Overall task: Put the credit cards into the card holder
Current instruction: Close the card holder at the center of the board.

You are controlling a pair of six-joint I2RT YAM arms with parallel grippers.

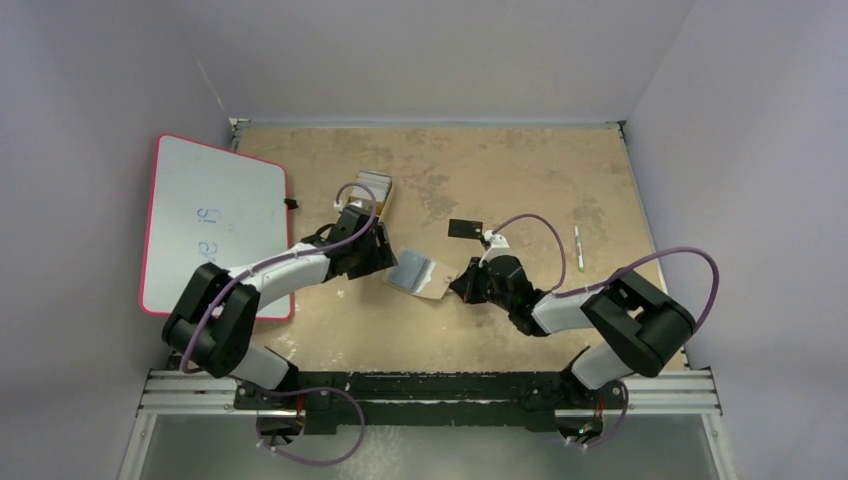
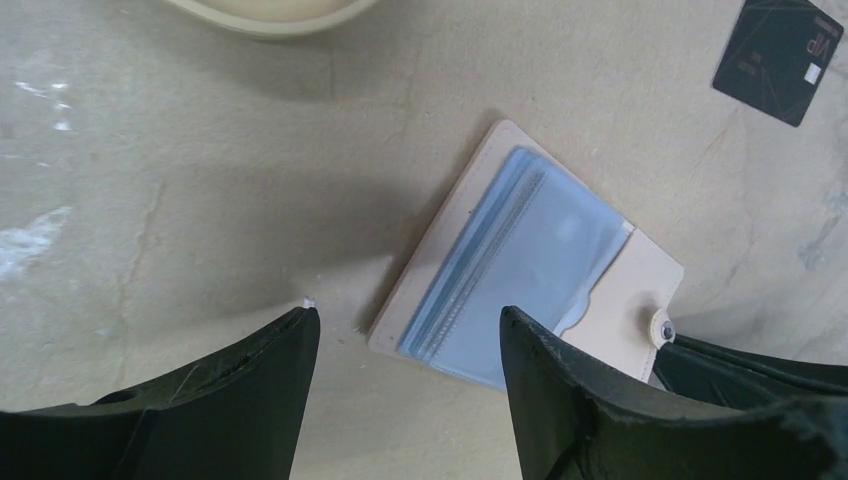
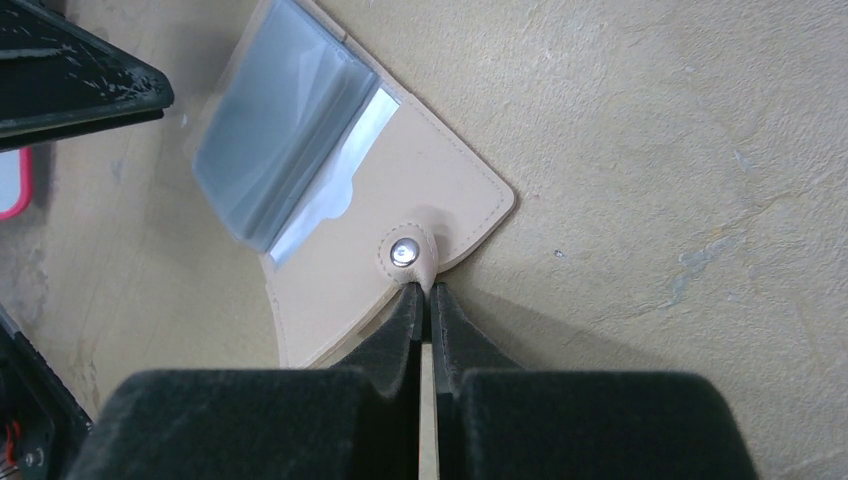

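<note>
The tan card holder [image 1: 418,272] lies open on the table, its blue-grey pockets facing up; it also shows in the left wrist view [image 2: 530,265] and the right wrist view [image 3: 330,180]. My right gripper [image 3: 427,292] is shut on the holder's snap tab [image 3: 404,253] at its right edge. My left gripper [image 2: 405,320] is open and empty, low over the holder's left edge. A black credit card [image 1: 465,228] lies flat on the table beyond the holder, and it also shows in the left wrist view [image 2: 778,45]. The other cards cannot be made out.
A small yellow tray [image 1: 375,192] stands just behind my left gripper; its rim shows in the left wrist view [image 2: 270,15]. A pink-framed whiteboard [image 1: 215,220] lies at the left. A pen [image 1: 578,248] lies at the right.
</note>
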